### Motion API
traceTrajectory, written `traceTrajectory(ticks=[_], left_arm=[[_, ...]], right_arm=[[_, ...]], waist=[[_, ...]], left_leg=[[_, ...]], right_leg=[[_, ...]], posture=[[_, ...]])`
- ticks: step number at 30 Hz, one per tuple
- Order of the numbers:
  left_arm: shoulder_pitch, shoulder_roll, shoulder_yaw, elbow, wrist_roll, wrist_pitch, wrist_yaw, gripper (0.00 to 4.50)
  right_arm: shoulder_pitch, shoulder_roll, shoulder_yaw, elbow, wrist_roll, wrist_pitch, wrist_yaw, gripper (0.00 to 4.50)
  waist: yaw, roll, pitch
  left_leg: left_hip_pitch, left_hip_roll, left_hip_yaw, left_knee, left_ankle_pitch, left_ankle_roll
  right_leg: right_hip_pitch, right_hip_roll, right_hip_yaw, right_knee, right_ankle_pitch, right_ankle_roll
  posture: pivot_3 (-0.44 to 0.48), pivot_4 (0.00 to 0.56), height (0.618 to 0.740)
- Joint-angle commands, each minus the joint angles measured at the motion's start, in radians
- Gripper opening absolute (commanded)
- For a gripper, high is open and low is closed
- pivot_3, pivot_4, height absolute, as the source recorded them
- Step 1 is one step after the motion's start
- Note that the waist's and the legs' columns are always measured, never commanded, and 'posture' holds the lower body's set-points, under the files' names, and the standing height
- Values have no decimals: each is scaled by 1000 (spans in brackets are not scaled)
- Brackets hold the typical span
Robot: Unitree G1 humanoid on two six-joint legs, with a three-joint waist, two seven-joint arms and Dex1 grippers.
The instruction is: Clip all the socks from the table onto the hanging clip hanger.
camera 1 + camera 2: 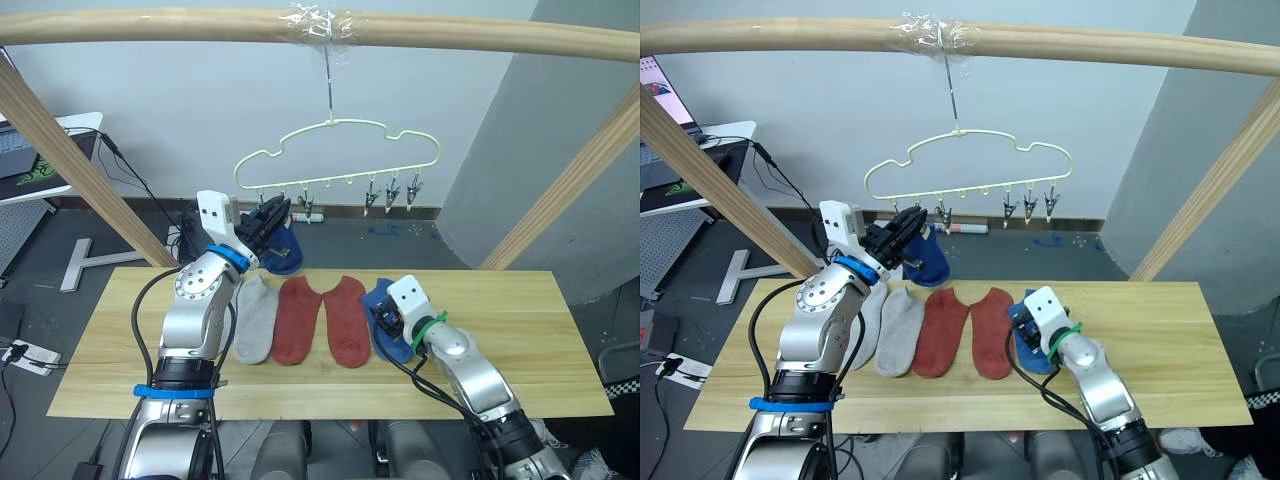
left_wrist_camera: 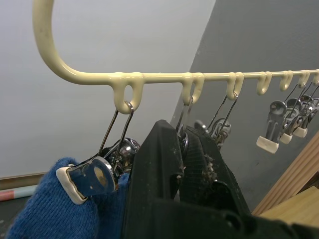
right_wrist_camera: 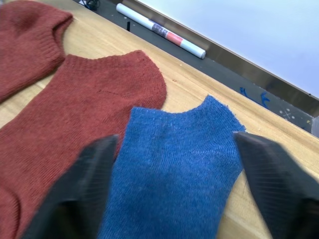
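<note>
Hanging from the leftmost clip (image 2: 92,174) of the clip hanger (image 1: 335,160), one blue sock (image 1: 927,258) sits against the left gripper (image 2: 187,149), whose fingers are pressed together at the next clip along. A second blue sock (image 3: 174,169) lies flat on the table (image 1: 520,330), directly ahead of the right gripper (image 3: 174,199), fingers spread either side of it, long axis running away from the claw. Right arm is plainly nearer. Red socks (image 1: 320,320) and grey socks (image 1: 255,320) lie beside it.
</note>
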State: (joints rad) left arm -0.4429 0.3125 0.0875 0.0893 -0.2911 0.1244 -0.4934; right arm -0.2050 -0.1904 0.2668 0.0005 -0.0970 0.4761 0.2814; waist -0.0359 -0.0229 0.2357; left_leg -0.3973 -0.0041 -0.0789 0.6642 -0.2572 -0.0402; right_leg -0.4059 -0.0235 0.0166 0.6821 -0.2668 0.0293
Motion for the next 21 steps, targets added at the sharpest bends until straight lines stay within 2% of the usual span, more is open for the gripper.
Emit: traceTrajectory(ticks=[1,8,13,17,21], left_arm=[[12,16,16,0,0,1,-8,76],[10,25,18,0,-1,6,-10,76],[12,34,19,-28,-8,37,-7,76],[15,46,22,-65,-23,77,-11,76],[16,55,25,-97,-45,118,-18,76]], right_arm=[[-41,36,-21,66,-3,-24,-38,4500],[-90,80,-75,222,24,-3,-57,4500],[-90,82,-82,259,23,19,-45,4500],[-76,91,-83,250,33,33,-38,3647],[-73,91,-83,245,32,35,-43,2244]], waist=[[0,0,0],[0,0,0],[0,0,0],[0,0,0],[1,0,0]], left_leg=[[0,0,0,0,0,0],[0,0,0,-1,0,0],[0,0,0,-1,0,0],[0,0,0,-1,0,0],[0,0,0,-1,0,0]], right_leg=[[0,0,0,0,0,0],[0,0,0,0,0,0],[0,0,0,0,0,0],[0,0,0,0,0,0],[0,0,0,0,0,0]], posture=[[-25,220,720],[-13,215,720],[-8,213,720],[-7,213,720],[-7,213,720]])
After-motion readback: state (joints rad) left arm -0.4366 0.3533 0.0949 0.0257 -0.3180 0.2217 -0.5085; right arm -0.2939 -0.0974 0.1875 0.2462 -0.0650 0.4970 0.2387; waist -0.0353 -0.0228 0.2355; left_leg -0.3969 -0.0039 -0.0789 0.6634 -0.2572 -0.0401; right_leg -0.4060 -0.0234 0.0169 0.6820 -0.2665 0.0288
